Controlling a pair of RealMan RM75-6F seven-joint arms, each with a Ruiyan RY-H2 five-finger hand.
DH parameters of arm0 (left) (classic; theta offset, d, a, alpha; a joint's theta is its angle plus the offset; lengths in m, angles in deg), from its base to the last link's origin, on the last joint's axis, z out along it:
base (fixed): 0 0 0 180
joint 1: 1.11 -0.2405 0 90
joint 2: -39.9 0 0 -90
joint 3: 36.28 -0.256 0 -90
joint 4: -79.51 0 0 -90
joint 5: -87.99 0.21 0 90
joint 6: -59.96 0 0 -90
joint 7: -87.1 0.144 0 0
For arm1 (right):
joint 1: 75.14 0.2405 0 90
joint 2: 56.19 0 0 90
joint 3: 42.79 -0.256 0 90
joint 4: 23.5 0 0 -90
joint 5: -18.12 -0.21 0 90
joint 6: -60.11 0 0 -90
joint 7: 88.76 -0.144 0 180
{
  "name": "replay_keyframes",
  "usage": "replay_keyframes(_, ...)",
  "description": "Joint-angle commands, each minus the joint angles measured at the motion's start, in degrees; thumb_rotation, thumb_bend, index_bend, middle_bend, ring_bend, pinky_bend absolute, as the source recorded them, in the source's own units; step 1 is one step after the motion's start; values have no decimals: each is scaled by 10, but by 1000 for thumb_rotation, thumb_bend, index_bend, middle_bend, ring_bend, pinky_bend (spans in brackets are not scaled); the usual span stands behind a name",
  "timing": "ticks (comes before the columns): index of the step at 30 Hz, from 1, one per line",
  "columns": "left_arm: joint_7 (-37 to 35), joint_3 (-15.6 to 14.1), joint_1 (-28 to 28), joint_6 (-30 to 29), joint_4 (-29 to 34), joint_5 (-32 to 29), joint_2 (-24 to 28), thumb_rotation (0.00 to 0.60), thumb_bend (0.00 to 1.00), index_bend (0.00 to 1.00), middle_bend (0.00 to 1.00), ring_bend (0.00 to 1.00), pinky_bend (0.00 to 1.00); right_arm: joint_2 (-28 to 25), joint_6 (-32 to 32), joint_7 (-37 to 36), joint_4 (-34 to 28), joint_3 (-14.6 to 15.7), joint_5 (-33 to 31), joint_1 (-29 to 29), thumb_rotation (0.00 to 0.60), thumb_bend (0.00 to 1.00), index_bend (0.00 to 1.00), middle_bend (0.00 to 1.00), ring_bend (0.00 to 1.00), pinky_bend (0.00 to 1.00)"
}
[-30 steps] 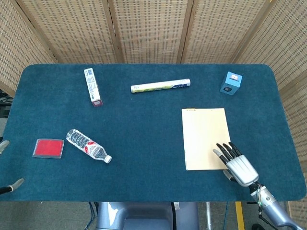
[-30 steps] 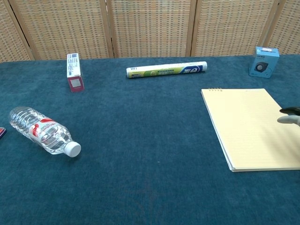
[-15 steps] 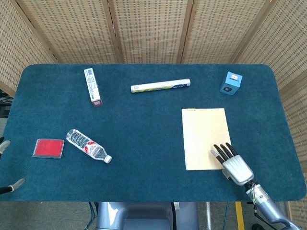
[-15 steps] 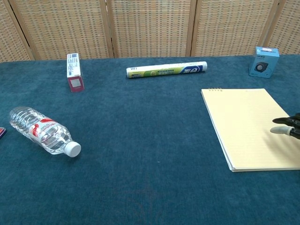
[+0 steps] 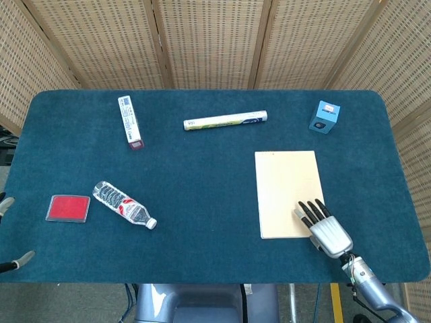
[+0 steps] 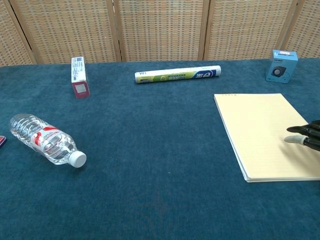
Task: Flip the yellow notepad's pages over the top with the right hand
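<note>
The yellow notepad (image 5: 286,188) lies flat on the blue table, right of centre, with its bound edge at the far end; the chest view shows the notepad (image 6: 262,131) at the right. My right hand (image 5: 324,229) lies palm down over the pad's near right corner, fingers spread, and holds nothing. In the chest view only the right hand's fingertips (image 6: 300,136) show at the right edge, on the page. Two small parts of my left hand (image 5: 8,232) peek in at the left edge of the head view; its state is unclear.
A green and white tube (image 5: 225,121) lies behind the pad. A blue box (image 5: 325,117) stands at the far right. On the left are a white and red carton (image 5: 130,121), a water bottle (image 5: 124,204) on its side and a red flat case (image 5: 68,208).
My right hand has moved down onto the pad's near right corner. The pad has shifted slightly away.
</note>
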Motion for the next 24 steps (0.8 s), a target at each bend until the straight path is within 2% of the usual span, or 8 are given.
replay_keyframes(1, 1, -1, 0, 0, 0, 2, 0, 600, 0, 0, 0, 0, 0, 6, 2, 8, 6, 0, 0, 1, 600, 440, 0, 0, 0, 0)
replay_keyframes(12, -2, -2, 0, 0, -1, 3, 1, 600, 0, 0, 0, 0, 0, 14, 8, 9, 9, -3, -13, 4, 600, 440, 0, 0, 0, 0)
replay_keyframes(24, -2, -2, 0, 2, 0, 3, 1, 600, 0, 0, 0, 0, 0, 9, 20, 18, 1, 13, -5, 1, 600, 440, 0, 0, 0, 0)
